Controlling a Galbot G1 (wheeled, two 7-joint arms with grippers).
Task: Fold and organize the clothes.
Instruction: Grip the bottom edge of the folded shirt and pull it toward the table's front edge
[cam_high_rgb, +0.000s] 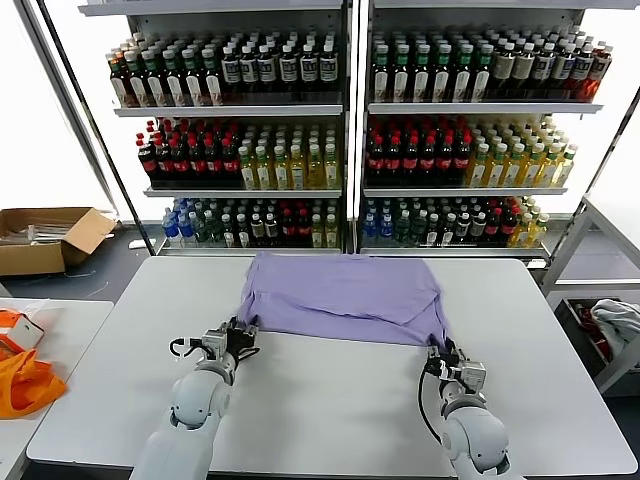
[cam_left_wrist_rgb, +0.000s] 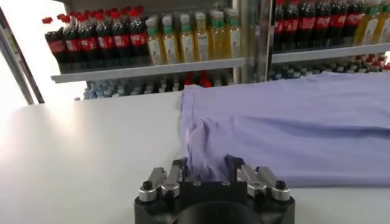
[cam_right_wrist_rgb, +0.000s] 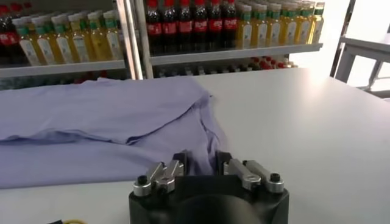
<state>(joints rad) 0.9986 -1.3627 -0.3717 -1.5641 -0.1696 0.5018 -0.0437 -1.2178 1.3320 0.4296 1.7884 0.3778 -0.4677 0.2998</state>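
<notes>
- Soft lavender short-sleeved T-shirt (cam_high_rgb: 345, 295) lies mid-frame, long axis left-right; left gripper (cam_high_rgb: 240, 335) pinches its lower-left corner; right gripper (cam_high_rgb: 444, 358) its lower-right; both clamped on fabric.

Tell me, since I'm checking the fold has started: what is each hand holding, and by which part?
Both hold the lavender T-shirt by its near edge: the left hand at one corner, the right hand at the other.
</notes>
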